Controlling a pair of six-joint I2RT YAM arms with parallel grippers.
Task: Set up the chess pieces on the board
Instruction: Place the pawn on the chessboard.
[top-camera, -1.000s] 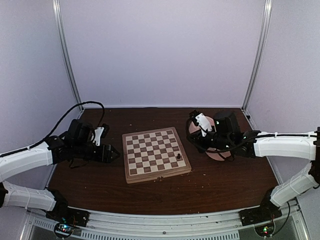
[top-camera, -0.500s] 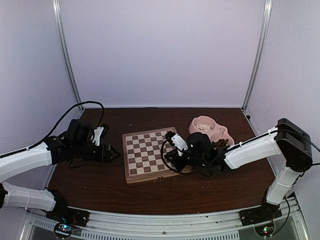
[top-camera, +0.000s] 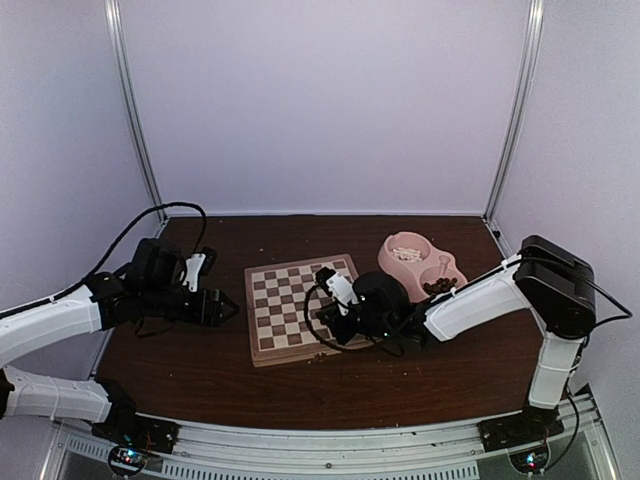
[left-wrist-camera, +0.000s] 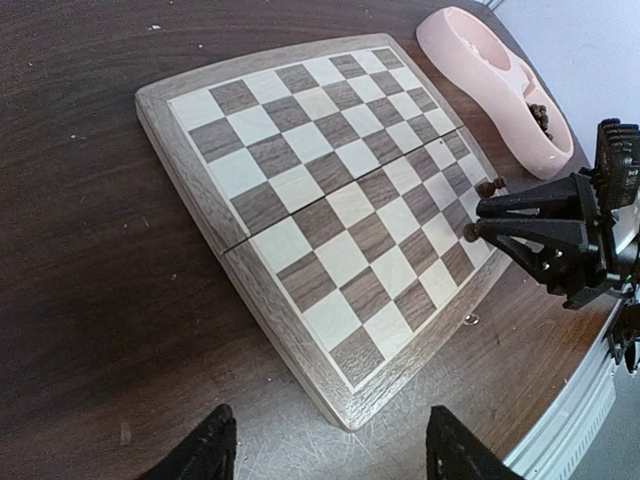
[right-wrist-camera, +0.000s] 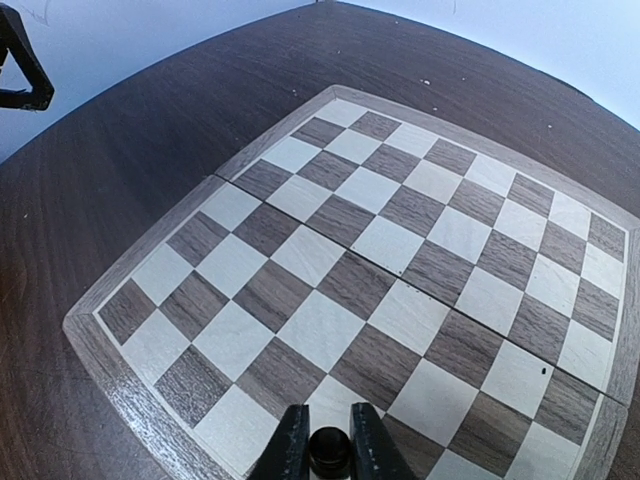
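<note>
Lilac walls (top-camera: 320, 100) close in a dark brown tabletop (top-camera: 200, 370), and the wooden board (top-camera: 285, 300) lies flat at its middle.

From above, the left claw (top-camera: 226, 305) hovers over the tabletop left of the board, apart from it. The right arm reaches across the board's near right part and hides whatever its claw carries. A pink double bowl (top-camera: 383, 258) sits right of the board, with cream pieces (top-camera: 407, 246) in its far compartment and dark pieces (top-camera: 437, 286) in the near one.

The right wrist camera shows what the overhead view cannot: a dark chess piece (right-wrist-camera: 330, 452) is pinched between the two fingers, over the board's edge row. Every square that this camera sees is bare.

The left wrist camera looks across the board at the right claw (left-wrist-camera: 474, 220), its fingers drawn close together low over the far edge squares. A second dark piece (left-wrist-camera: 490, 186) pokes up just beside the upper finger. Whether it stands on the board cannot be told. The left claw's own fingertips (left-wrist-camera: 205, 450) are spread wide with nothing between them.
</note>
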